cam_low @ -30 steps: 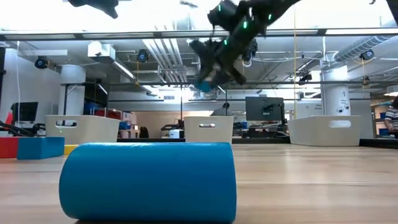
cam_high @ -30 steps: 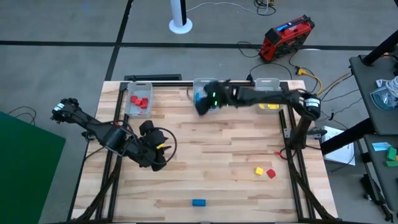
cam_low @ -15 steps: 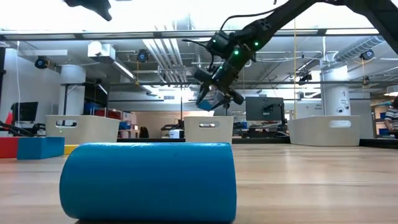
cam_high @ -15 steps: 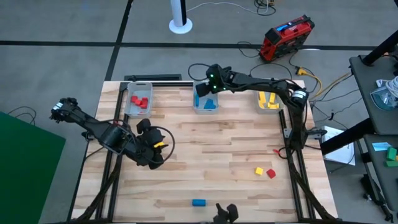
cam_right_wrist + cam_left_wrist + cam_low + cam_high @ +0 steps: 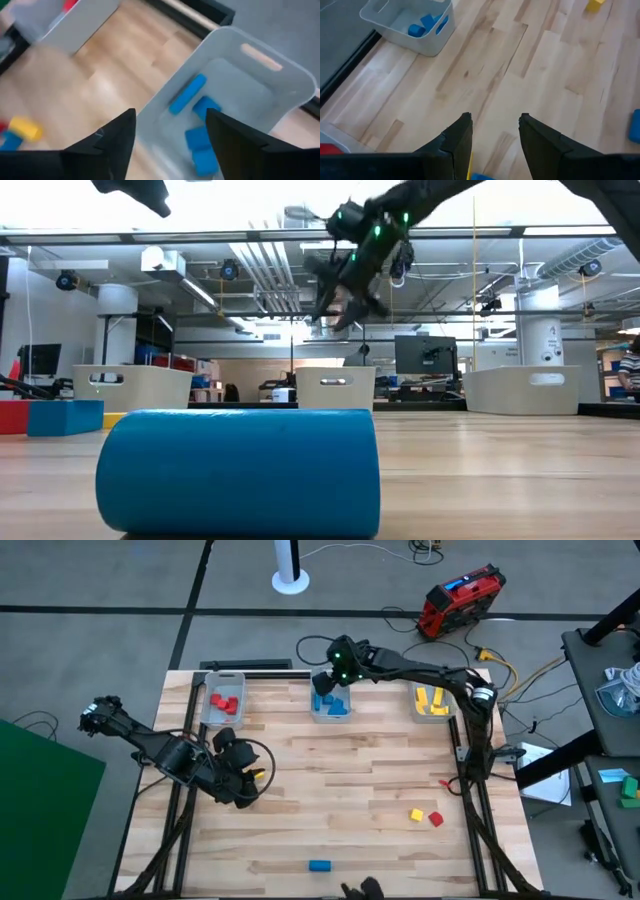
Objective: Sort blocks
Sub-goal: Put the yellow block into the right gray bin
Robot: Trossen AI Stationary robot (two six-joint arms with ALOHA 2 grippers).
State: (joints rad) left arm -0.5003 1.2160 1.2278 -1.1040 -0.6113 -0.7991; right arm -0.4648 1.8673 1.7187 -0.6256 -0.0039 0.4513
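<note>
My right gripper (image 5: pixel 170 132) hangs open and empty over the middle clear bin (image 5: pixel 330 705), which holds several blue blocks (image 5: pixel 199 135). Red blocks (image 5: pixel 225 702) lie in the left bin, yellow ones (image 5: pixel 432 700) in the right bin. Loose on the table are a yellow block (image 5: pixel 416 814), a red block (image 5: pixel 435 819) and a blue block (image 5: pixel 319 865). Open as well, my left gripper (image 5: pixel 243 777) hovers above the left part of the table; a blue block (image 5: pixel 480 176) and a yellow one lie just under it.
The three bins stand in a row along the far edge. In the low view the blue block (image 5: pixel 238 470) fills the foreground near the front edge. The wood between the bins and the loose blocks is bare. A red device (image 5: pixel 460 600) sits on the floor behind.
My right gripper carried a blue block over the middle bin, moved toward the far edge, opened and let it go. It has since risen a little, and the block is no longer between its fingers.
</note>
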